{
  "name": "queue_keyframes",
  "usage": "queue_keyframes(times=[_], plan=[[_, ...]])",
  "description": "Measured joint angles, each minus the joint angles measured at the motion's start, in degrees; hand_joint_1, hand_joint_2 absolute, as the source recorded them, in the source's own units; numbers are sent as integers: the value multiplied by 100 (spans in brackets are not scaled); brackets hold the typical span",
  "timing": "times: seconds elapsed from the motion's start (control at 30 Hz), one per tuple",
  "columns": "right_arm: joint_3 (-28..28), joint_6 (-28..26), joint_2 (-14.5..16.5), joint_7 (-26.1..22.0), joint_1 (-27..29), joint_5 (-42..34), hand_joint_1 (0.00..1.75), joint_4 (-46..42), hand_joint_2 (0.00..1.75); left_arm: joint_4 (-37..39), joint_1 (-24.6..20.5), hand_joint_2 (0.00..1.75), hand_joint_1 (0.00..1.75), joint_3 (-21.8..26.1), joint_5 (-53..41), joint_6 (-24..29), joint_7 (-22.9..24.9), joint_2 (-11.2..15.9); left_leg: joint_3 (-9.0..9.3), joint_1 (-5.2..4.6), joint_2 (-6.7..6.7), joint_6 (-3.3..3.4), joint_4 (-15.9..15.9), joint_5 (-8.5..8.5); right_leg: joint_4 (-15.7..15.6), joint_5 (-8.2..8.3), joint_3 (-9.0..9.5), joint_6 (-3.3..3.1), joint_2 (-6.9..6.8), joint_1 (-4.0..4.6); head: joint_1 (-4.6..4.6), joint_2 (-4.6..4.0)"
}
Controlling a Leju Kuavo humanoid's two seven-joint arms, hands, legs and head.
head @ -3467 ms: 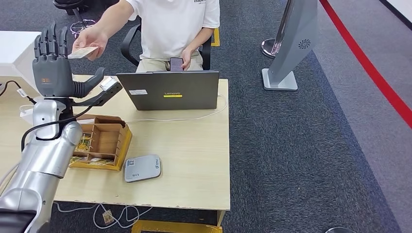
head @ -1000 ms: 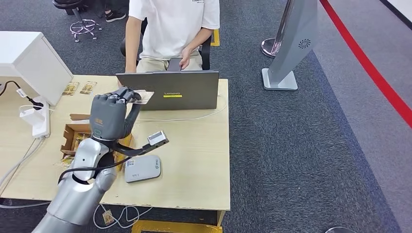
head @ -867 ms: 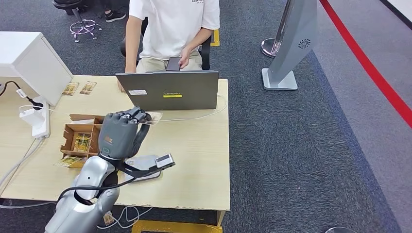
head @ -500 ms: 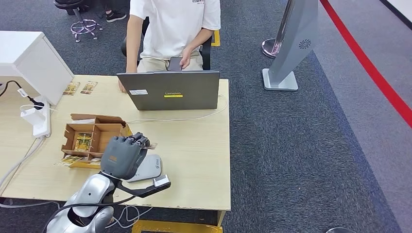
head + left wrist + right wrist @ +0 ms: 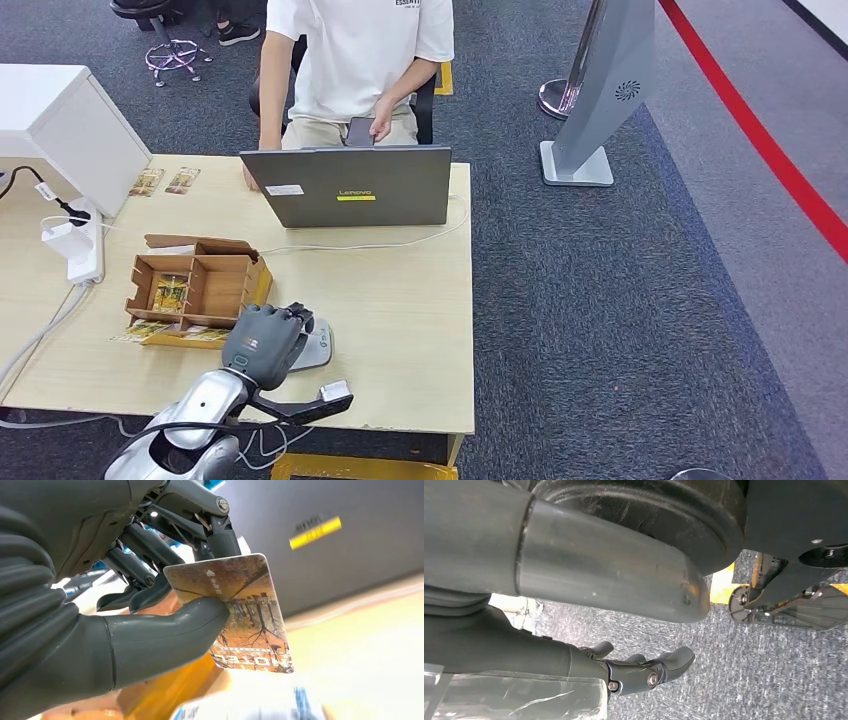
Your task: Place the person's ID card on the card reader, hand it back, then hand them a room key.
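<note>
My left hand (image 5: 265, 343) hangs low over the grey card reader (image 5: 319, 346) near the table's front edge and hides most of it. Thumb and fingers pinch the person's card (image 5: 241, 614), a brown card with a tree picture, seen close in the left wrist view. Whether the card touches the reader I cannot tell. The person (image 5: 352, 58) sits behind the laptop (image 5: 346, 187), holding a phone. A cardboard box (image 5: 196, 286) with room key cards stands just left of the reader. My right hand (image 5: 644, 672) hangs beside my body above the carpet, fingers loosely apart, holding nothing.
The table (image 5: 400, 310) has bare wood to the right of the reader. A white cable runs in front of the laptop. A power strip (image 5: 76, 250) and a white cabinet (image 5: 60, 120) stand at the left. Two loose cards (image 5: 165, 181) lie at the back.
My left hand has come down and back from in front of the laptop to the card reader, now holding the card. The person's arm has drawn back behind the laptop.
</note>
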Motion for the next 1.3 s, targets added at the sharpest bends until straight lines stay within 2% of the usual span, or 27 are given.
queue_keyframes(times=[0.1, 0.17, 0.43, 0.63, 0.73, 0.87, 0.97, 1.03, 1.2, 1.3], plan=[[-85, -4, 5, 47, 11, -37, 0, 0, 0, 207, -36, 175, 175, -91, 193, -492, -38, 90, 0, 0, 0, 0, 0, 0, 0, 0, -1, 0, 0, 0, 1, 1], [-128, 1, 7, 46, 17, -51, 0, 0, 0, 260, -87, 175, 175, -132, 259, -635, -37, 135, 0, 0, 0, 0, 0, 0, 0, 0, 0, 0, 0, 0, 1, 1], [-226, 3, 30, 47, 29, -54, 0, 0, 0, 400, -362, 175, 175, -307, 396, -893, -36, 266, 3, 1, 0, 0, 0, 1, 0, 1, 4, 0, -1, 1, 0, -1], [-295, 3, 42, 49, 31, -29, 0, 0, 0, 475, -594, 175, 175, -393, 426, -796, 49, 280, 3, 0, 0, 1, 0, 1, 0, 2, 4, 1, 0, 0, 1, -1], [-311, 7, 46, 49, 32, 18, 0, 0, 0, 499, -652, 175, 175, -402, 367, -436, 131, 228, 3, 0, 0, 1, 2, 1, 0, 2, 1, 1, 0, -1, -1, 0], [-313, 48, 48, 49, 23, 210, 0, 0, 0, 388, -903, 175, 175, -398, 44, 762, 284, 12, -1, 0, -11, 2, 4, 2, 0, 2, 4, 1, -12, -1, 1, 1], [-278, 129, 48, 45, -2, 437, 0, 0, 0, 269, -1373, 175, 175, -323, -305, 1624, 239, -72, 0, 0, -13, 3, 4, 4, 1, 6, 13, 1, -13, 0, 1, 1], [-239, 182, 48, 39, -18, 563, 0, 0, 0, 296, -1804, 175, 175, -183, -354, 1914, 116, -80, 1, 2, -13, 3, 4, 9, 1, 9, 10, 2, -13, 1, -1, 1], [-156, 268, 48, 32, -68, 744, 0, 0, 0, 1076, -3259, 175, 175, 245, -464, 1971, -204, -74, 0, 3, -16, 6, 3, 24, 7, 18, 6, -2, -15, 3, -1, 0], [-149, 319, 45, 41, -79, 784, 0, 0, 0, 1929, -4177, 175, 175, 353, -754, 1769, -114, -73, -1, 2, -12, 7, 3, 27, 8, 26, 10, -2, -10, 1, 2, -1]])
